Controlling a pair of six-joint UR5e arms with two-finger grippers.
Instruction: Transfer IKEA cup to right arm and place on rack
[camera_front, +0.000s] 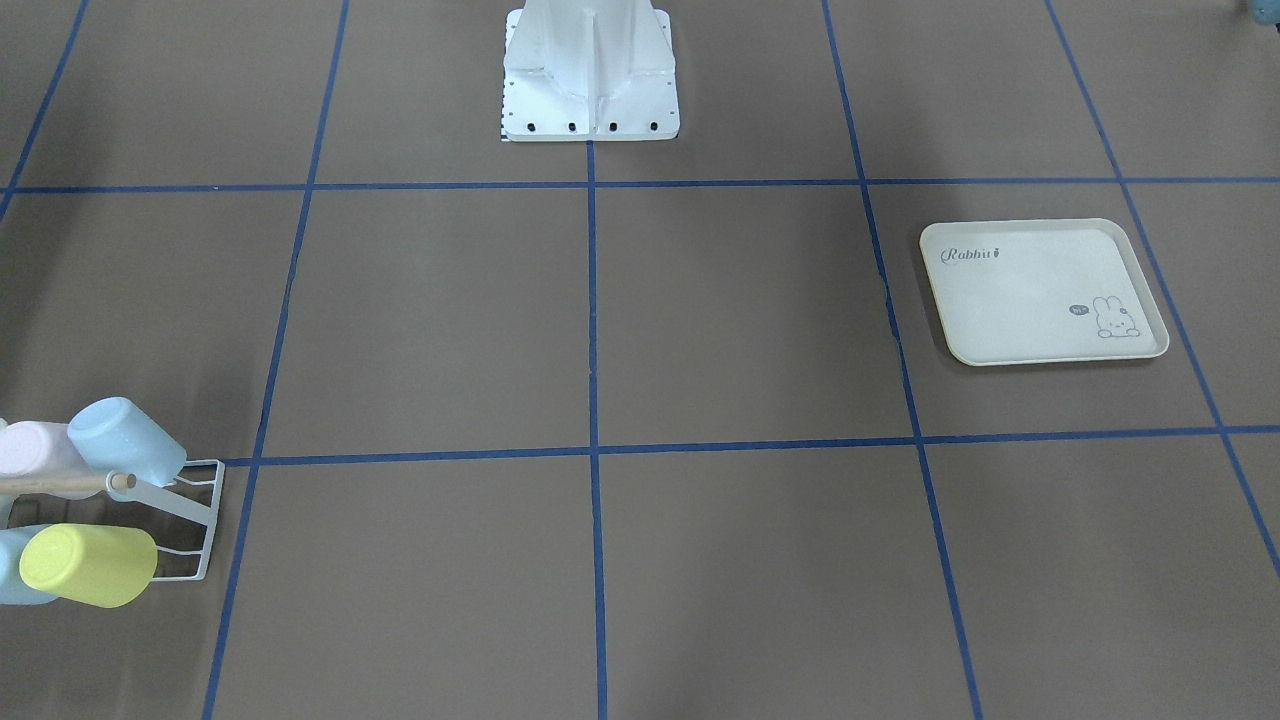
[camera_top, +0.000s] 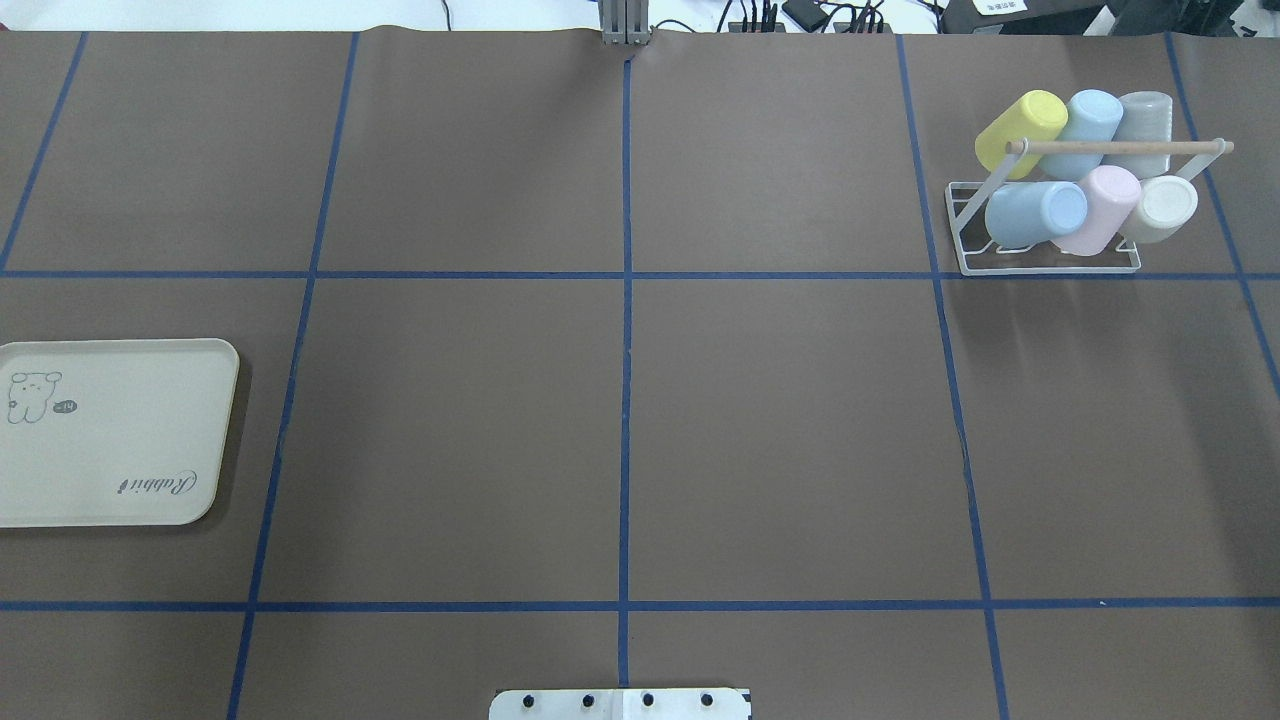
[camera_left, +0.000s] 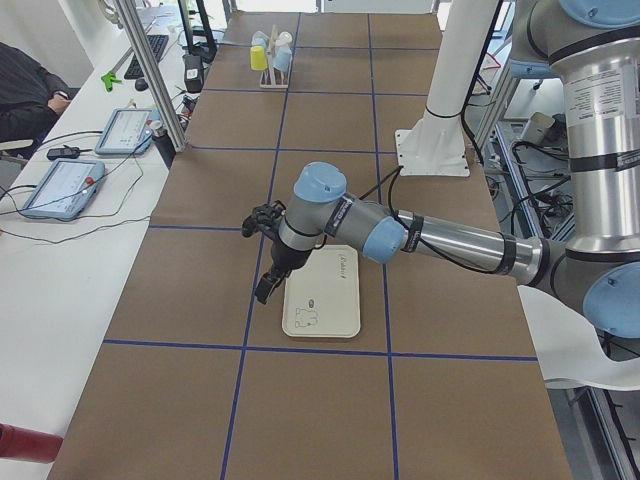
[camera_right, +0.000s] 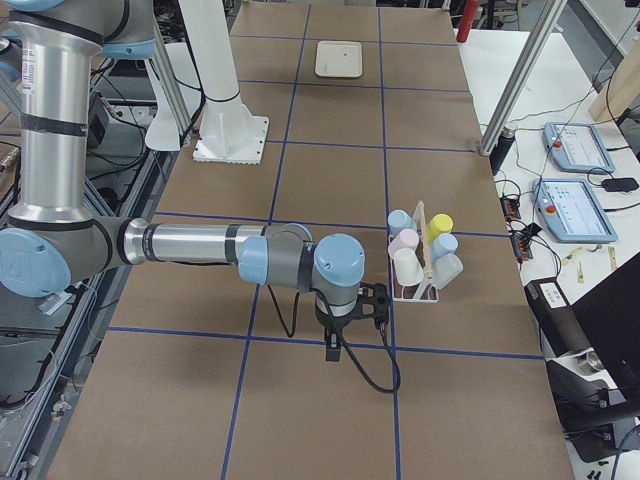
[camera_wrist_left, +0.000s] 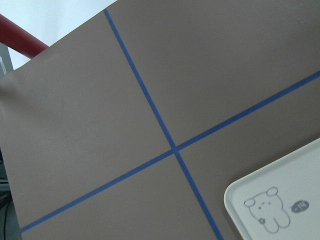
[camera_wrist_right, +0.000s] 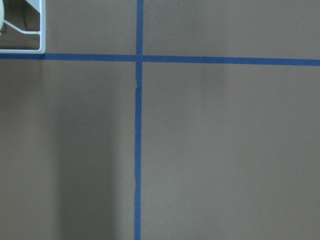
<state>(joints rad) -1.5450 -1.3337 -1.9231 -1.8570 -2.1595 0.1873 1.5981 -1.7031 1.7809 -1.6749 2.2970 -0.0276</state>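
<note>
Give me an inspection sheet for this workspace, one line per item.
Surface: table covered in brown paper with a blue tape grid; no spills seen.
Job's things: rack at the robot's far right, six cups on its prongs; no cup elsewhere.
Clutter: nothing seen; cream tray is bare.
Grippers: left gripper beside the tray, right gripper near the rack; open or shut cannot be told; no cup seen in either.
Cables: black cable loop hangs at the right wrist.
Surroundings: tablets on a side bench; a person's arm nearby.
</note>
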